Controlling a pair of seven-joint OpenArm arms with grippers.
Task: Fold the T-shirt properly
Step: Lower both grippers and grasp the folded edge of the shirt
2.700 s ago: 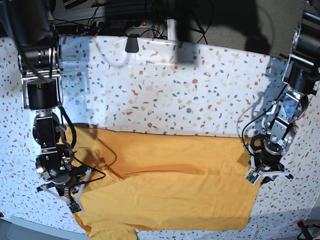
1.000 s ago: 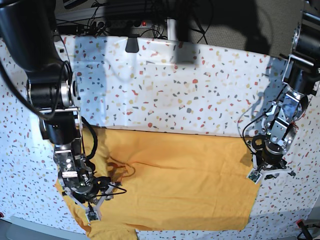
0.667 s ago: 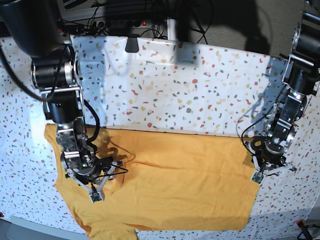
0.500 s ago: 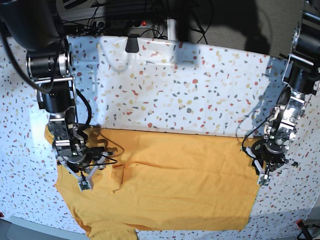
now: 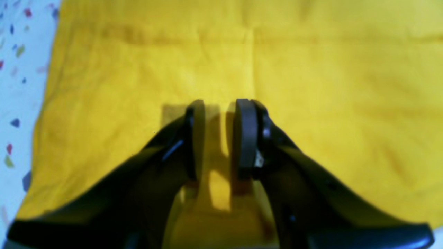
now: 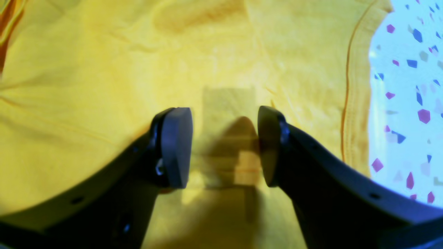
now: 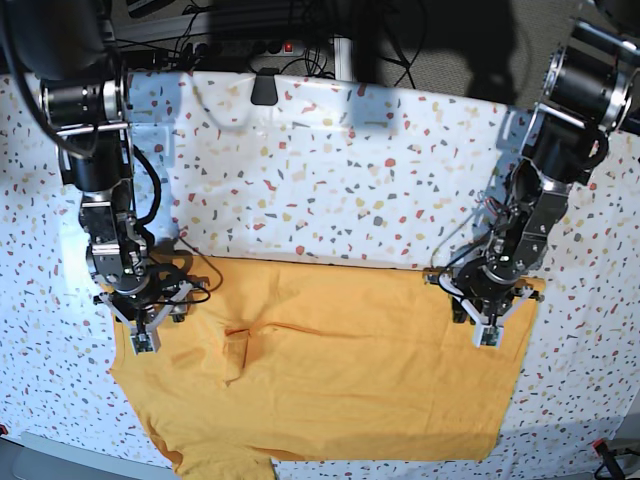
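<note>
T-shirt lies spread flat on the terrazzo tablecloth; left gripper and right gripper both hang over opposite ends of the shirt, jaws apart, holding nothing.

No readable text, label, brand, number or sign in any view. Large orange-yellow cotton T-shirt shows plain side only; no lettering visible on it. White terrazzo-speckled tablecloth carries coloured flecks only, no print. Small black clip-like object at far table edge: any marking too small to tell. Wrist views blurred; black gripper fingers possibly bear small marks, none legible.
</note>
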